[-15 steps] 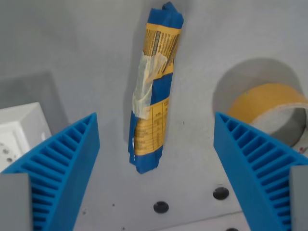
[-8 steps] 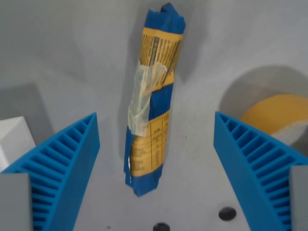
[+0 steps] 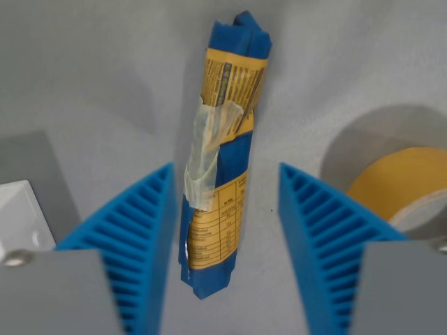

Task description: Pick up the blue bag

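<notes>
1. The table (image 3: 91, 77) is plain grey and fills the wrist view; soft shadows lie on it near the things.
2. The gripper (image 3: 225, 209) hangs over it with two ribbed blue fingers (image 3: 136, 237); they stand apart, one either side of the bag's lower half; the left one looks just beside the bag, the right one shows a strip of table between; nothing is clasped, so the jaws are released.
3. The bag (image 3: 220, 150) lies long and rolled, blue with yellow printed panels and a band of clear tape around its middle; it runs up the centre.
4. A tape roll (image 3: 405, 188), yellowish, sits at the wrist view's right, apart from the bag.
5. A white block (image 3: 21, 220) shows at the left edge.
</notes>
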